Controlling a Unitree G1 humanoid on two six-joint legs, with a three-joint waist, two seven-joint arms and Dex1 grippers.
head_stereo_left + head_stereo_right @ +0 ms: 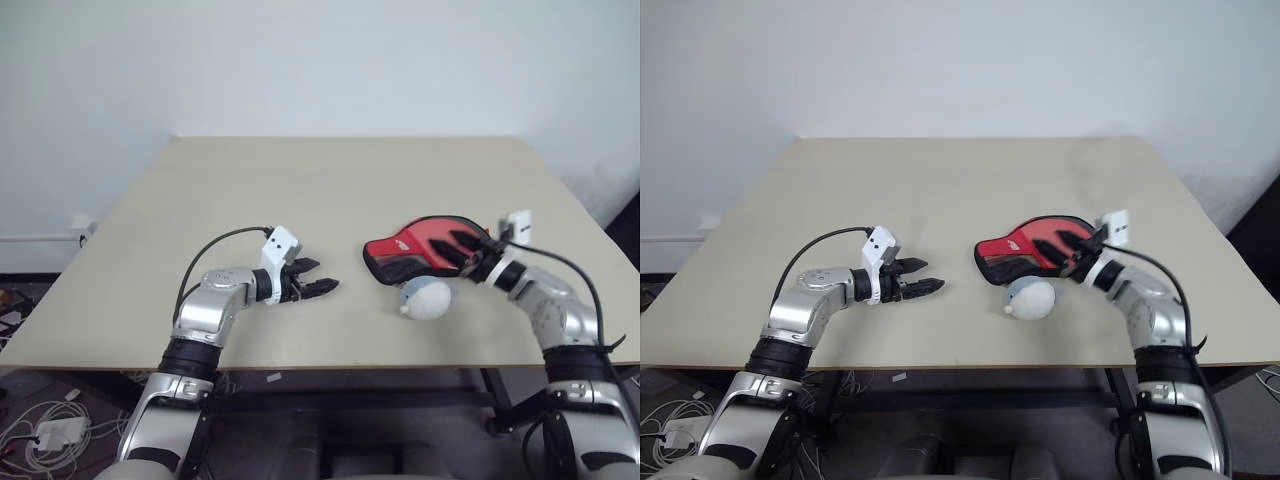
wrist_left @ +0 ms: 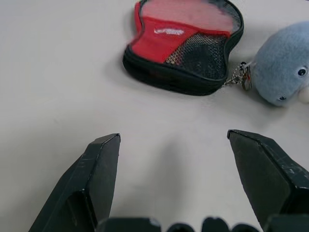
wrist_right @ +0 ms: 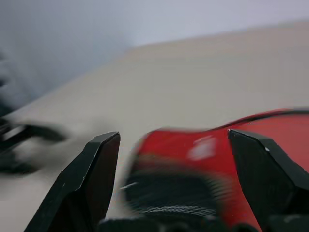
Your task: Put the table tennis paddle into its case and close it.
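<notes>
The case (image 1: 400, 250) lies flat on the table, right of centre. It is red with black mesh and trim, and the edge facing the left wrist view (image 2: 183, 43) looks shut. The table tennis paddle is hidden; only a pinkish-red surface shows behind the case's clear window. My right gripper (image 1: 458, 250) hovers over the case's right end, open, with nothing between its fingers (image 3: 91, 179). In the right wrist view the case (image 3: 193, 159) sits just beyond them. My left gripper (image 1: 325, 277) stands open to the left of the case, apart from it, its fingers (image 2: 96, 179) spread over bare table.
A small pale blue plush (image 1: 425, 298) lies just in front of the case, joined to it by a short metal chain (image 2: 239, 77). The beige table (image 1: 300, 190) is backed by a white wall. Its front edge runs close below both arms.
</notes>
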